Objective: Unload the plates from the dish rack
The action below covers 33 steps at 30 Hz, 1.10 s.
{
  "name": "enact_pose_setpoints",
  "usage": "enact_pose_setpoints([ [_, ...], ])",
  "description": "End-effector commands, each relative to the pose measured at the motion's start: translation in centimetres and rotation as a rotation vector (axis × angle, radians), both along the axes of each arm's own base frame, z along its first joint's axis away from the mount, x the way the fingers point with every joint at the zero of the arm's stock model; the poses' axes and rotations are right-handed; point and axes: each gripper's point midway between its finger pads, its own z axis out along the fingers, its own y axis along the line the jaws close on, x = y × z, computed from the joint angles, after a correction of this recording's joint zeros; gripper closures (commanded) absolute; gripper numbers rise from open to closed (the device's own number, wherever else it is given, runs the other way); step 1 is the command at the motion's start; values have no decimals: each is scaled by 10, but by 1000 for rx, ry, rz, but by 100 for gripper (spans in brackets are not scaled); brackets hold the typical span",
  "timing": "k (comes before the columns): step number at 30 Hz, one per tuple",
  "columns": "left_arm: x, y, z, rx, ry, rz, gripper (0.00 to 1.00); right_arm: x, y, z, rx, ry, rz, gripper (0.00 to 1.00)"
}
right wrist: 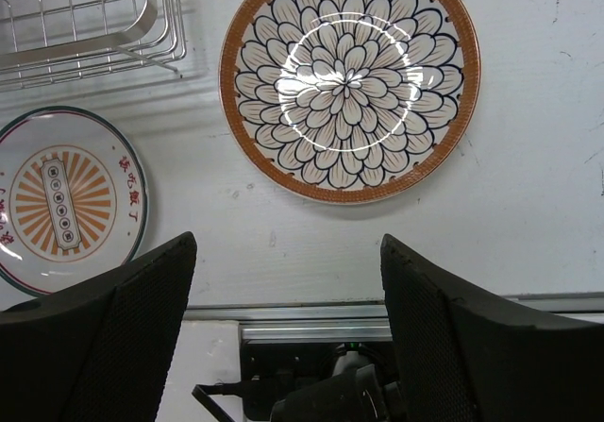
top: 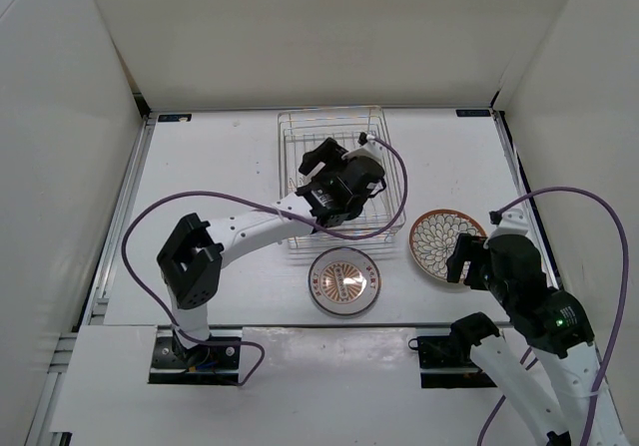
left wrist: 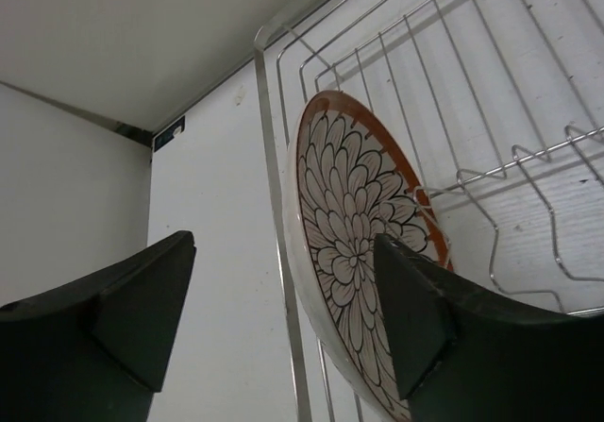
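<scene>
Plainly, three plates are in sight, with one dish rack and two arms. One plate is in the rack and two are out on the table. The standing plate, brown-rimmed with a petal pattern, is upright on its edge among the divider wires. Its back is just beside one of the rack's upright side wires, so there is little room on that side. The left gripper reaches into the rack with its jaws spread wide. One finger is on the side of the plate's back and the other is in front of the plate's patterned face; whether it touches I cannot tell. The flat brown-rimmed plate lies face up near the rack's near right corner, apart from the wire. The grey-rimmed plate lies face up close to the rack's front side and not far from the table's near edge rail — a strip of bare white separates the two plates. The right gripper hangs above the table by the flat brown-rimmed plate, spread apart and holding nothing. White walls shut in the table on three sides, and a wide stretch of tabletop runs from the rack's left side to the left wall.
</scene>
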Motion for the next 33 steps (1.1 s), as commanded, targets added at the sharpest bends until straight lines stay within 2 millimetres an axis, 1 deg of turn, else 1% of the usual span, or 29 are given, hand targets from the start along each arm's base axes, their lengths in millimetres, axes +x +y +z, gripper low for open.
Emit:
enact_pose_setpoints([
  [1, 1, 13, 15, -12, -39, 72, 16, 6, 0, 5, 4, -46, 0, 19],
  [2, 1, 16, 14, -33, -37, 86, 20, 6, 1, 5, 4, -46, 1, 18],
  [4, 0, 22, 4, -30, -7, 91, 25, 6, 1, 6, 8, -51, 2, 18],
  [5, -1, 24, -3, -27, 11, 97, 32, 5, 1, 6, 9, -53, -1, 18],
  [7, 1, 31, -8, -21, 33, 113, 37, 7, 1, 5, 14, -59, -1, 18],
  [10, 2, 36, -15, -11, 58, 128, 49, 8, 2, 4, 19, -77, 1, 16],
  [11, 3, 37, -15, -15, 65, 129, 55, 8, 2, 4, 21, -81, 1, 15],
  [13, 5, 35, -17, -13, 68, 130, 60, 9, 1, 4, 22, -85, -4, 15],
  [15, 6, 34, -19, -8, 71, 129, 68, 8, 1, 3, 17, -82, -1, 15],
  [17, 10, 31, -13, -7, 58, 132, 73, 9, 2, 3, 19, -78, 0, 15],
  [18, 12, 28, -15, 7, 54, 127, 76, 9, 2, 2, 17, -76, -1, 15],
  [19, 13, 28, -12, 12, 40, 135, 79, 9, 1, 3, 16, -76, -2, 15],
  [20, 16, 24, -5, 31, 20, 124, 82, 9, 2, 2, 17, -73, -2, 15],
  [21, 17, 23, -3, 47, 1, 133, 82, 9, 2, 3, 23, -74, -6, 15],
  [22, 21, 16, 1, 32, -32, 133, 84, 9, 2, 3, 18, -77, 0, 15],
  [23, 20, 15, 0, 97, -37, 122, 86, 9, 2, 2, 16, -73, 2, 15],
  [24, 16, 14, 5, 193, -51, 121, 87, 9, 2, 2, 15, -71, 2, 15],
  [25, 24, 0, 18, 93, -145, 135, 90, 9, 2, 2, 16, -74, 1, 15],
  [26, 25, -2, 15, 197, -150, 120, 91, 9, 3, 2, 16, -75, 5, 15],
  [27, 24, -12, 46, 105, -269, 149, 94, 9, 4, 2, 20, -73, 13, 15],
  [28, 28, -22, 30, 160, -271, 145, 97, 10, 3, 2, 15, -75, 10, 15],
  [29, 26, -23, 45, 377, -251, 133, 99, 10, 4, 2, 17, -74, 11, 15],
  [31, 25, -27, 98, 169, -399, 217, 100, 10, 4, 1, 16, -73, 14, 15],
  [32, 30, -40, 73, 380, -357, 209, 100, 10, 4, 1, 16, -71, 10, 15],
  [33, 31, -43, 91, 346, -386, 230, 100, 10, 4, 2, 17, -75, 10, 15],
])
